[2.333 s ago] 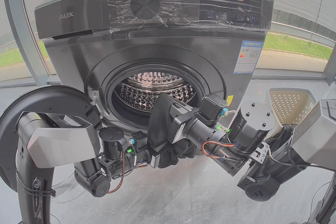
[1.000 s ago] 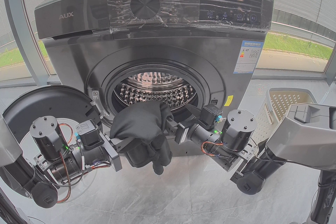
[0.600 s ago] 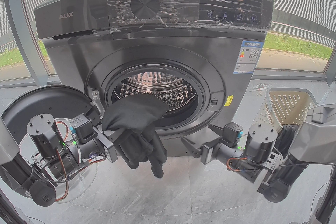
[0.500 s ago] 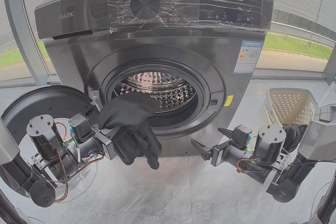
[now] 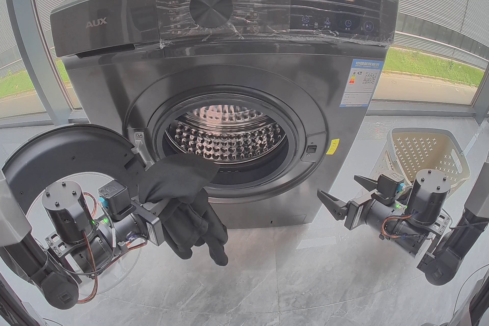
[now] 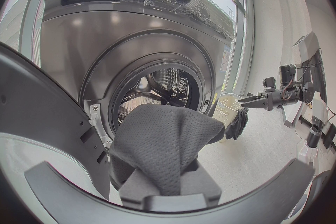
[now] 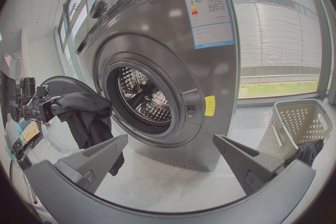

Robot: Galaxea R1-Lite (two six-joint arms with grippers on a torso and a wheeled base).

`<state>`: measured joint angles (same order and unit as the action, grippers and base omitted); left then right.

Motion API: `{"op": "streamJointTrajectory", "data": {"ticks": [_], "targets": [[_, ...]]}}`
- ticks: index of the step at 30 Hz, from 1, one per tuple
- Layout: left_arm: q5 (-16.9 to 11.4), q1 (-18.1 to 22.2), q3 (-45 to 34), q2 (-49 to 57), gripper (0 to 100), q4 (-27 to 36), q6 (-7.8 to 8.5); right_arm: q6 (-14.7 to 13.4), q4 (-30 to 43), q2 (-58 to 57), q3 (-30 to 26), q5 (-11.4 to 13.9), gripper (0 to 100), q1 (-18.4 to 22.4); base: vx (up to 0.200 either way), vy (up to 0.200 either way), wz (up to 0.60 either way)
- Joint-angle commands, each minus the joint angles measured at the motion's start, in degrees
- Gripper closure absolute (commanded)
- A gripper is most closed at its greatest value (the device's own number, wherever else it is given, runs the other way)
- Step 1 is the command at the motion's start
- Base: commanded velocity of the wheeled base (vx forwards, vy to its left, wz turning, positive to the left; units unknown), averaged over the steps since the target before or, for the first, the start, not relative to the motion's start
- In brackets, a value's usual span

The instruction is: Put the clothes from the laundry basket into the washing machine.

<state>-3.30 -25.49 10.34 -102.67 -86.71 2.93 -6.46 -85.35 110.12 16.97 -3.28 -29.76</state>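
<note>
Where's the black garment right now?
In the head view, the black garment hangs from the left gripper, outside the drum, low-left of the washing machine opening, beside its open door.

1 washing machine (image 5: 224, 62), with 1 round door (image 5: 66, 154) swung wide at its left, 1 dial (image 5: 211, 6) on its panel and 2 stickers on its front (1 blue label (image 5: 361, 82), 1 yellow sticker (image 5: 333, 146)). 1 laundry basket (image 5: 428, 148) right of the machine. 2 dark garments: 1 held garment (image 5: 178, 179) before the machine's mouth, 1 draped garment (image 7: 308, 152) off to the machine's right. 2 grippers: left gripper (image 5: 162, 204), right gripper (image 5: 337, 185).
</note>
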Motion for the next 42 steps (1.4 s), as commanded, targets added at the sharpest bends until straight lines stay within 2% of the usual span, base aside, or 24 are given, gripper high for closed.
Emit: {"op": "streamJointTrajectory", "data": {"ticks": [1, 9, 24, 33, 42], "targets": [[-0.04, -0.26, -0.32, -0.60, 100, -0.04, -0.11, 0.04, -0.17, -1.13, -0.97, 0.20, 0, 0.14, 0.000, 0.000, 0.00], [-0.39, -0.17, -0.93, -1.39, 100, -0.04, -0.20, 0.04, -0.17, -1.22, -1.85, 0.38, 0, -0.21, 0.000, 0.150, 0.00], [-0.12, -0.79, -1.20, -4.47, 100, -0.04, -0.11, -0.04, -0.17, -0.78, -1.94, 0.47, 0, -0.39, 0.000, 0.000, 0.00], [0.14, -1.93, -1.37, -6.05, 100, -0.12, -0.03, -0.04, -0.17, -0.69, -1.94, 0.47, 0, -0.74, 0.200, 0.000, 0.00], [0.14, -2.55, -1.37, -6.05, 100, -0.12, -0.11, -0.04, -0.08, -0.69, -1.94, 0.55, 0, -0.74, 0.000, 0.000, 0.00]]}}
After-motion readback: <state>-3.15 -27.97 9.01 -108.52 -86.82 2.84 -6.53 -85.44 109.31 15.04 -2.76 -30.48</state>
